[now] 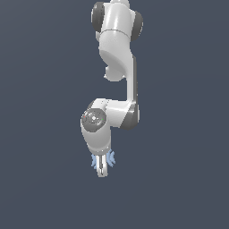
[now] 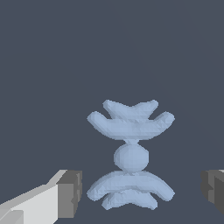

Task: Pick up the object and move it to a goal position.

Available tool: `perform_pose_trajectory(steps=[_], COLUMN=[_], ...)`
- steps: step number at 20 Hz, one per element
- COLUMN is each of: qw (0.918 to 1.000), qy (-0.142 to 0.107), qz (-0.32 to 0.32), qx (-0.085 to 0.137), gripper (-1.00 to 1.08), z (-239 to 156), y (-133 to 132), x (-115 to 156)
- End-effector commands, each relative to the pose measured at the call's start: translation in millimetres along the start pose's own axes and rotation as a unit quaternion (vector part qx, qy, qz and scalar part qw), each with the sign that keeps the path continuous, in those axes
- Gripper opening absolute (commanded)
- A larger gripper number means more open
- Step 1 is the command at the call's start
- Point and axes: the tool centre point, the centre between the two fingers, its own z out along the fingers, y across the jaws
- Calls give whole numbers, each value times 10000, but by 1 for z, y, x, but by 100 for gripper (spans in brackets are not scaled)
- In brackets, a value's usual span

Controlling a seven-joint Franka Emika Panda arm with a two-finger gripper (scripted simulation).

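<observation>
in the exterior view the arm [image 1: 112, 89] reaches straight down over bare dark ground, and the gripper [image 1: 103, 167] hangs right around the object [image 1: 111, 157], whose pale blue flanges peek out on either side of the fingers. the wrist view shows why: one finger pad [image 2: 70, 194] and the other stand well apart, the object [image 2: 130, 155] centred between them, untouched, its bar crosswise to the gap so closing should catch the knob.
</observation>
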Motion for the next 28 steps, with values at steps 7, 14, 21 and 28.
perform_pose_trajectory(steps=[7, 14, 21, 28], qw=[10000, 10000, 10000, 10000], qy=[0, -1, -1, -1], qz=[7, 25, 25, 25], qx=[0, 1, 1, 1], gripper=[100, 100, -100, -100], z=[15, 49, 50, 50], y=[0, 1, 0, 0], x=[0, 0, 0, 0])
